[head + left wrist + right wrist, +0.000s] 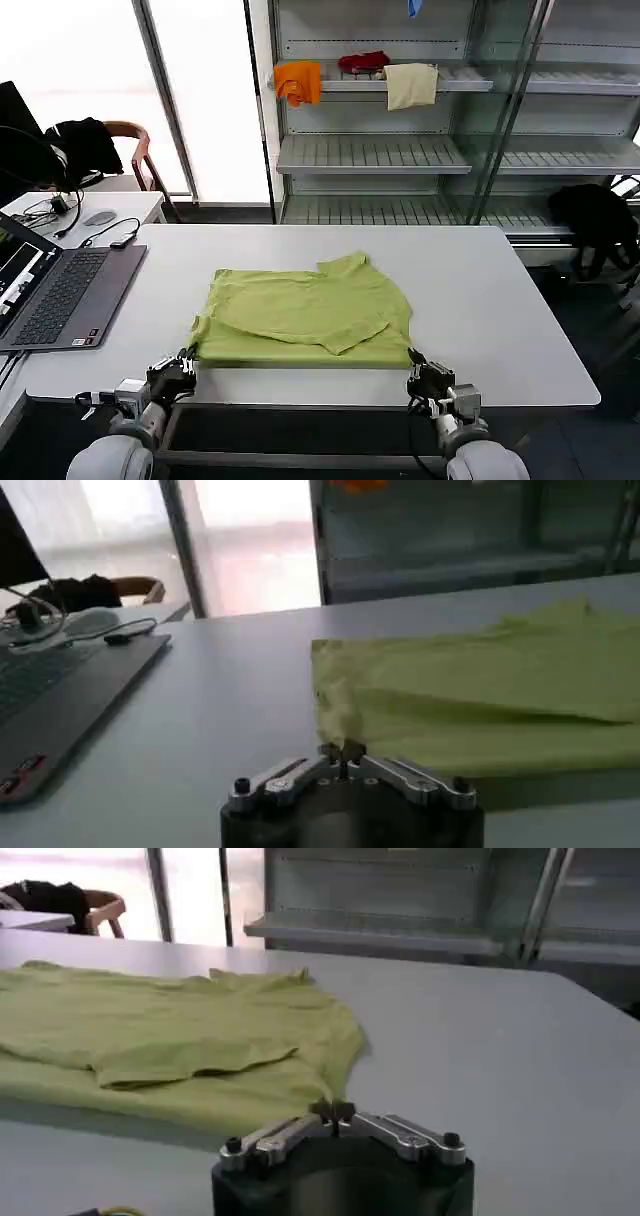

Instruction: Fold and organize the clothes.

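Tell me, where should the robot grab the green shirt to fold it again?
Probably by the two near corners of the shirt, coming from the robot's own edge of the table. The shirt lies flat with that long hem nearest, and the left gripper and right gripper already pinch one corner each, so lifting both would carry the hem evenly.

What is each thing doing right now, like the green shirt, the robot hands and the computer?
Lime-green T-shirt: lying partly folded on the white table, both near corners pinched.
Left gripper: shut on the shirt's near left corner.
Right gripper: shut on the shirt's near right corner.
Laptop: open, on the table's left side.
Orange cloth, red cloth, cream cloth: draped on a shelf behind.
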You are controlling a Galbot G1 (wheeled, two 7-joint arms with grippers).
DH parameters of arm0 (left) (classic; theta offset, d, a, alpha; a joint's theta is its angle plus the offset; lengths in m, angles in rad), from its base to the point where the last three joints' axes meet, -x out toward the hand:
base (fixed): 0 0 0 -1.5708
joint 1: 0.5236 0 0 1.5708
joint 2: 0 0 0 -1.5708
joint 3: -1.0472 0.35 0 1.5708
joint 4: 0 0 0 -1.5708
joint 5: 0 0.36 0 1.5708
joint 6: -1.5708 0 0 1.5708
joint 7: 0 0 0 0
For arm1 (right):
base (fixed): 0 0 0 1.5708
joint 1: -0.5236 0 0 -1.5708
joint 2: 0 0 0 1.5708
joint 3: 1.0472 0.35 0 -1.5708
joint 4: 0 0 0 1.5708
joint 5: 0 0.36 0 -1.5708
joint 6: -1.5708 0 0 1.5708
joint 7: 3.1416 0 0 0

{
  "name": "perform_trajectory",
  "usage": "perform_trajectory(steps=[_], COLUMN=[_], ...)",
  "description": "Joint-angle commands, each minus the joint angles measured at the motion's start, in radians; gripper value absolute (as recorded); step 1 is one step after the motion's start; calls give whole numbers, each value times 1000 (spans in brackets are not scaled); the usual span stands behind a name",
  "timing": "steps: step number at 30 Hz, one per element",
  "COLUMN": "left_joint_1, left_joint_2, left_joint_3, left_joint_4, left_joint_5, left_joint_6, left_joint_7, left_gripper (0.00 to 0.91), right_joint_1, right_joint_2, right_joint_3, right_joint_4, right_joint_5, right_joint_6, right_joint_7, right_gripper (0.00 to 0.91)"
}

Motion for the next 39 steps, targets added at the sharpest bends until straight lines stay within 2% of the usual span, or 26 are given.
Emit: perform_trajectory(steps=[1, 2, 3, 4, 5, 16, 25, 31, 39], left_joint_1=[90, 98, 104, 107, 113, 94, -42, -240, -423], left_joint_2=[0, -4, -7, -8, -13, -23, -16, 12, 68], left_joint_3=[-6, -3, 0, 3, 6, -15, -42, -10, 66], left_joint_4=[-68, -75, -81, -83, -86, -87, -55, 46, 215], left_joint_5=[-10, -10, -11, -11, -10, 1, -8, -73, -116], left_joint_6=[0, 0, -1, -1, -1, -4, -9, 17, 20], left_joint_7=[-8, -12, -16, -21, -26, -91, -57, 23, 29], left_gripper=[10, 10, 141, 907, 907, 907, 907, 907, 907], right_joint_1=[-83, -88, -92, -93, -92, -10, 163, 353, 654], right_joint_2=[-9, -9, -7, -6, -1, 22, 23, 26, 58], right_joint_3=[3, -6, -11, -16, -20, 24, 30, -20, -83], right_joint_4=[65, 66, 68, 67, 65, 43, 13, -122, -474], right_joint_5=[-5, -13, -17, -22, -31, -26, 26, 123, 170], right_joint_6=[-4, -3, -3, -3, -3, -1, -5, -10, -11], right_joint_7=[2, -5, -8, -8, -8, 5, 28, 66, 79], right_gripper=[0, 0, 0, 0, 907, 907, 907, 907, 907])
